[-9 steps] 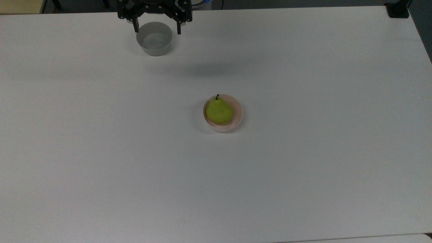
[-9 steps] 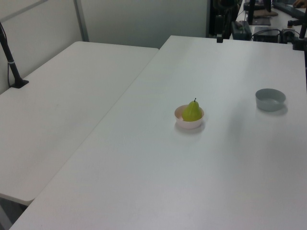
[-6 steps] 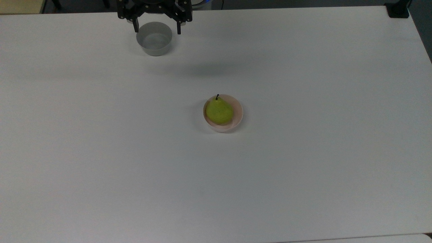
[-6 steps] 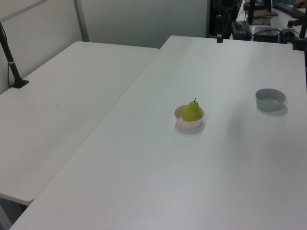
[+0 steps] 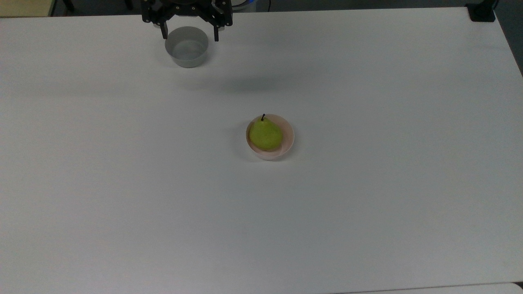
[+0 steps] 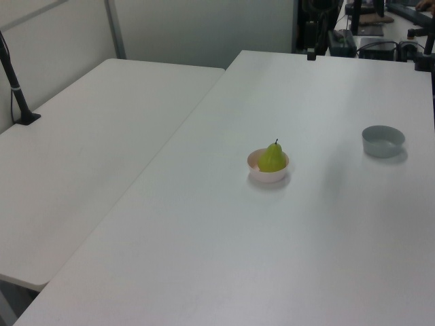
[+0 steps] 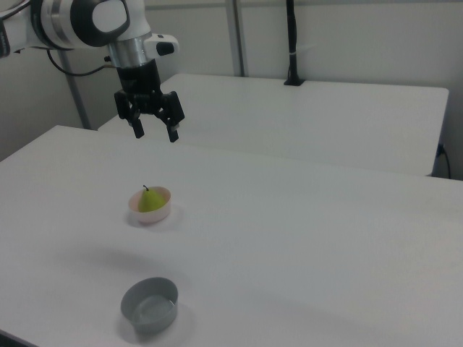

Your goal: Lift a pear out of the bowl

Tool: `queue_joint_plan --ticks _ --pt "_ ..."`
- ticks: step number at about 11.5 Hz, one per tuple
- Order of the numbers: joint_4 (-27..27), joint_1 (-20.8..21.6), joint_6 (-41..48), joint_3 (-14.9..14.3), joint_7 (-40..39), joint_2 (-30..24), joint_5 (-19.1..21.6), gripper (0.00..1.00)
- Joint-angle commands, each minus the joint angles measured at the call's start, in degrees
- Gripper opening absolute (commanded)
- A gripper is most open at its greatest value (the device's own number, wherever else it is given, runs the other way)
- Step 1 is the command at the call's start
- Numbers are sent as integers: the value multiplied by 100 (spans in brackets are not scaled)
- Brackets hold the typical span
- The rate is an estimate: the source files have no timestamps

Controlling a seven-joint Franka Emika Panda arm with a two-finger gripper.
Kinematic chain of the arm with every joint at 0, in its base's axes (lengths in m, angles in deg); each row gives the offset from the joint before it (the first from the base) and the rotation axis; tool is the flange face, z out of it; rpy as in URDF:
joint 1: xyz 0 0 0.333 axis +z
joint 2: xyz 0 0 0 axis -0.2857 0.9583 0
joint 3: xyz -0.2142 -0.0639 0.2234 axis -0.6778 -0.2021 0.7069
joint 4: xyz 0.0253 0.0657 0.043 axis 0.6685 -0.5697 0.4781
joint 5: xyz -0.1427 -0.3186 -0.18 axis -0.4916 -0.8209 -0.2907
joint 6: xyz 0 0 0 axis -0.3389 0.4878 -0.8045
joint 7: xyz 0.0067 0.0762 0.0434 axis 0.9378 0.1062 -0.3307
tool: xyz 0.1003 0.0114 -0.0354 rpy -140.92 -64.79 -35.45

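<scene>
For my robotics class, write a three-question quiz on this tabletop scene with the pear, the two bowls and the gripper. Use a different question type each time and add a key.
1. True or false: the pear lies in the grey bowl.
2. Multiple choice: the gripper is A) shut on the pear, B) open and high above the table, C) resting inside the pink bowl.
3. Fill in: in the right view, the grey bowl is ___ the camera than the pink bowl.

Key: 1 false; 2 B; 3 nearer.
</scene>
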Motion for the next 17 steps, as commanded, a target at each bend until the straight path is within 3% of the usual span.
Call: queue_joint_plan --ticks 1,6,12,17 --pt "-91 86 161 -115 -19 -154 94 100" --pt "-74 130 74 -36 7 -49 120 100" --pt "-74 200 -215 772 235 179 129 100" --pt "-21 384 -673 878 376 565 111 100"
